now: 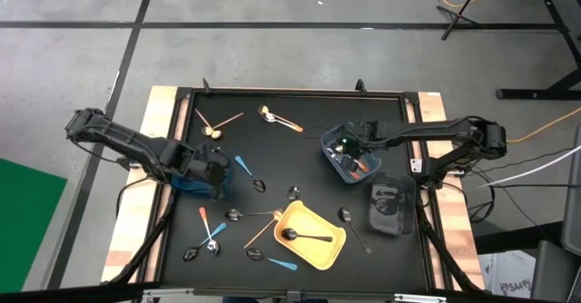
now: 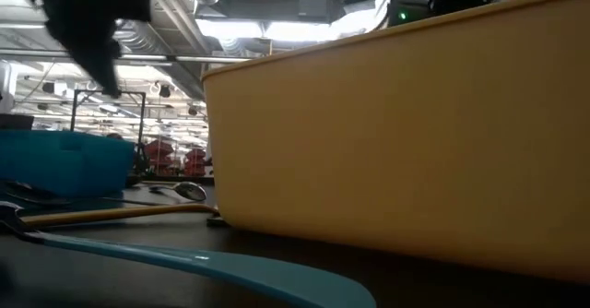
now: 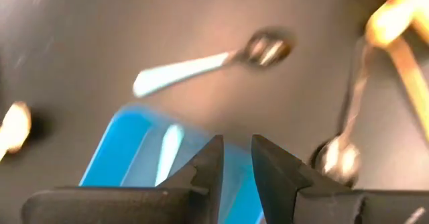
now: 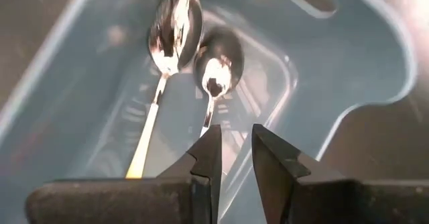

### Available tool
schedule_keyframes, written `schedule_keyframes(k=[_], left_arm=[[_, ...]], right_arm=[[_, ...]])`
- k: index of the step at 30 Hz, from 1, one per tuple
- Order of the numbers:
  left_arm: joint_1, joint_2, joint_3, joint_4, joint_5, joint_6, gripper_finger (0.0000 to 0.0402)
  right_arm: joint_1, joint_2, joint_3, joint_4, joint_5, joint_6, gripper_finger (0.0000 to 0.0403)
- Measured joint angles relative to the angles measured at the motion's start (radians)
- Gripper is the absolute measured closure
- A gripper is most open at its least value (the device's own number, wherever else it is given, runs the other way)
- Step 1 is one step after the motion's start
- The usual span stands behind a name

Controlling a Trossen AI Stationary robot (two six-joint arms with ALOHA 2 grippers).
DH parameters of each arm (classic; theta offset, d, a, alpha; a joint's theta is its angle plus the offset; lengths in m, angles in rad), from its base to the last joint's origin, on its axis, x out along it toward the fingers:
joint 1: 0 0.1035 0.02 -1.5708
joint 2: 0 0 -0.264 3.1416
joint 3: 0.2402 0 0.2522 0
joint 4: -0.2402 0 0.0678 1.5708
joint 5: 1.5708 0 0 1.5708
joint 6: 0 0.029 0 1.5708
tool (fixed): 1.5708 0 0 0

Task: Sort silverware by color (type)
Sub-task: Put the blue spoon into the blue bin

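Right fingers [image 4: 233,158] above binned spoons [image 4: 175,33], seemingly.

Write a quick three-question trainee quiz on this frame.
1. True or false: the yellow bin holds one black spoon.
2. The right tool is over: A the yellow bin, B the grey bin, C the blue bin.
3. Fill in: the left tool is over the ___ bin.

Key: 1 true; 2 B; 3 blue.
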Motion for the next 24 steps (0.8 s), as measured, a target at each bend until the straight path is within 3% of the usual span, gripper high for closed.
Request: schedule_keyframes(k=[6,10,16,24], left_arm=[[0.046,0.011,0.0,0.219,-0.002,0.066,0.0329],[0.1,0.022,0.0,0.312,-0.003,-0.096,0.0329],[0.169,0.052,0.001,0.328,0.027,-0.328,0.0329],[0.211,0.122,0.0,0.418,0.078,-0.374,0.0329]], right_arm=[[0.0,0.0,0.09,-0.032,0.002,0.0,0.0331],[0.0,0.0,0.136,-0.03,-0.005,0.0,0.0331],[0.001,0.0,0.16,0.021,-0.046,0.001,0.0331],[0.001,0.0,0.16,0.071,-0.119,0.001,0.0331]])
